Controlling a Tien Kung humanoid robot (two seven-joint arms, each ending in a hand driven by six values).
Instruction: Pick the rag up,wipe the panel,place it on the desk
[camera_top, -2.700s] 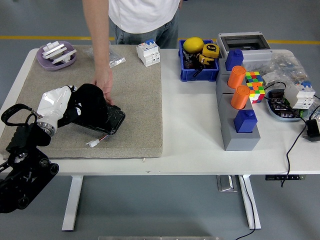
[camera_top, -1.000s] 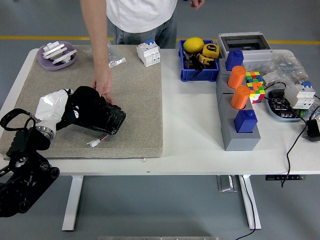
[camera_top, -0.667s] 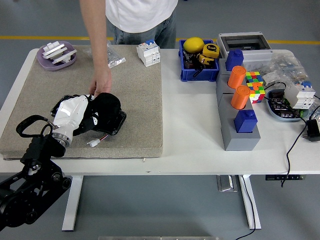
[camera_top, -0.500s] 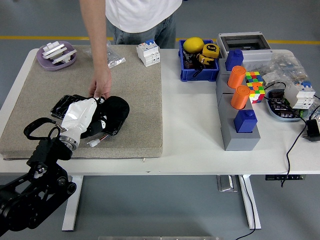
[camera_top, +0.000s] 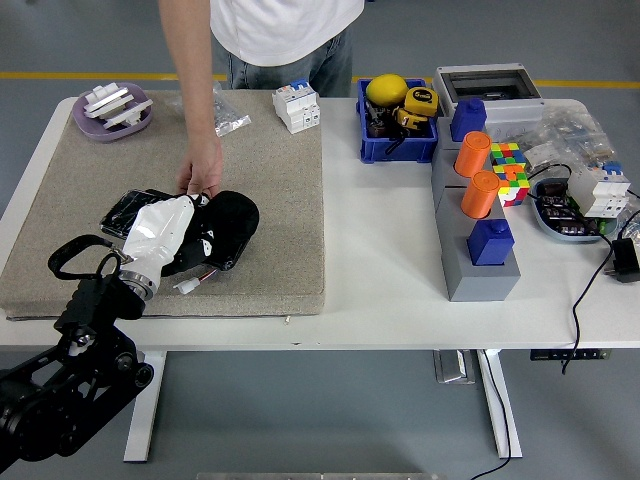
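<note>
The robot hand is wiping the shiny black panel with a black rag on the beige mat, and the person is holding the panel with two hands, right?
Not quite. The head view shows only one person's hand on the shiny black panel, at its far edge. The rest holds: the left robot hand presses the black rag on the panel, on the beige mat.
</note>
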